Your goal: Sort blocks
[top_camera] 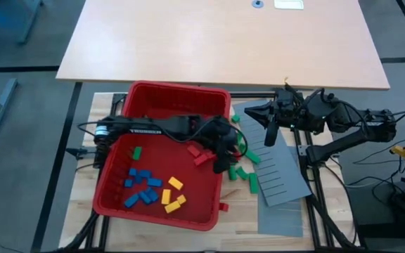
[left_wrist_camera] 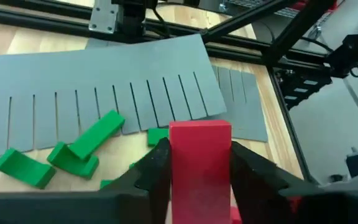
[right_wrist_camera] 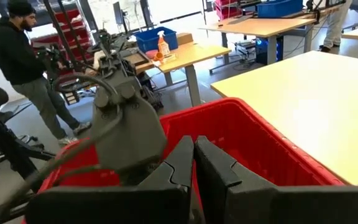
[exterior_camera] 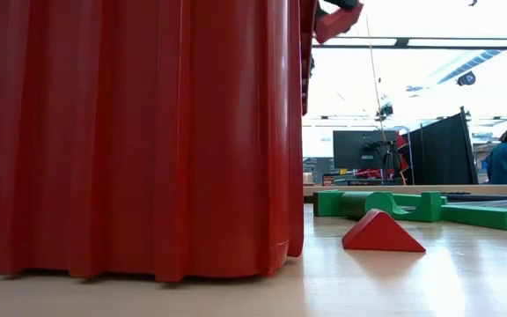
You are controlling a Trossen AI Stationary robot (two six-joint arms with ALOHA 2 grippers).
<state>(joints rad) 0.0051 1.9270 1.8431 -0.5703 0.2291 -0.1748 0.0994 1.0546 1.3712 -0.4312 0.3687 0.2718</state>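
Two fingers of my left gripper (left_wrist_camera: 199, 171) clamp a red block (left_wrist_camera: 199, 155) above the bin's right rim (top_camera: 225, 151), green blocks (top_camera: 243, 169) lie beyond on the table, and farther off my right gripper (right_wrist_camera: 193, 163) waits closed.

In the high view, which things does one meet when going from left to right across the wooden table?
Red bin with blue blocks and then yellow blocks inside → left gripper holding a red block at the bin's right edge → green blocks → grey slotted panel → right gripper.
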